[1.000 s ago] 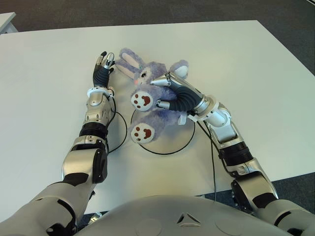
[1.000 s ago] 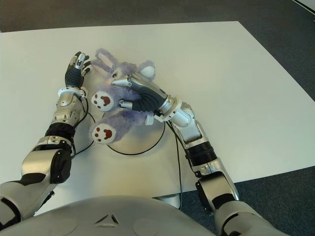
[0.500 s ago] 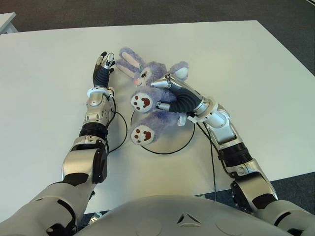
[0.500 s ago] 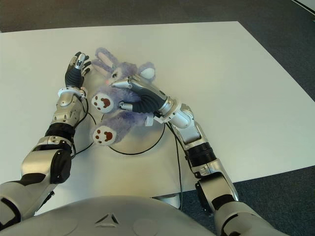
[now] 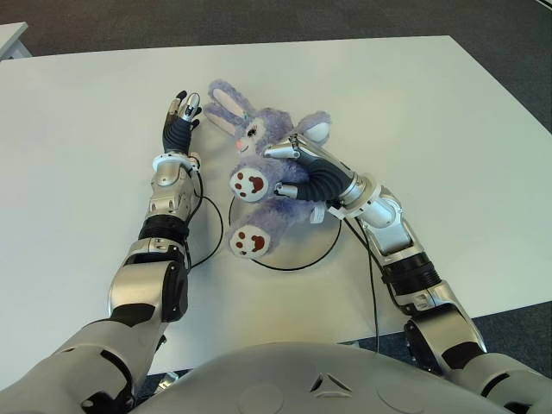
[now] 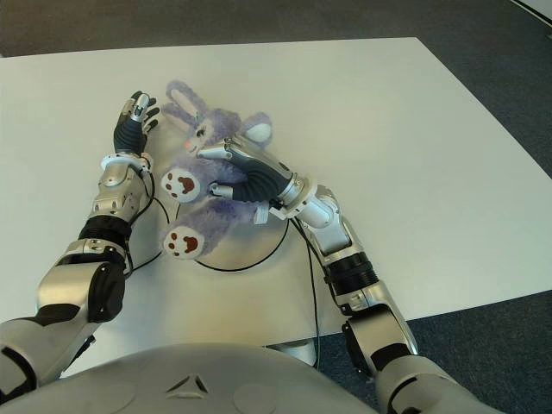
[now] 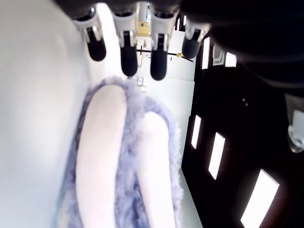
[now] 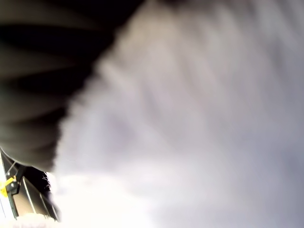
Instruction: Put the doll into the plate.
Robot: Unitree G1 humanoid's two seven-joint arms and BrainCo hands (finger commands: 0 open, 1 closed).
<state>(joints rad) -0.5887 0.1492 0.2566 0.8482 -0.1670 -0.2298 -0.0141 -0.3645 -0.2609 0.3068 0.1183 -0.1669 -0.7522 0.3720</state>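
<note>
The left robot hand (image 5: 179, 121) shows just left of the doll's ears, fingers straight and spread, holding nothing; the doll (image 5: 259, 164), a purple plush rabbit, lies across the upper-left rim of the plate (image 5: 321, 252), head and ears out over the white tabletop (image 5: 448, 129), one foot on the rim, the rump inside; the right robot hand (image 5: 300, 168) is clenched around its belly from the right. The placing step looks in hand but unfinished; the next move, I judge, calls for drawing the body toward the plate's middle, then releasing the fingers without snagging the fur.
</note>
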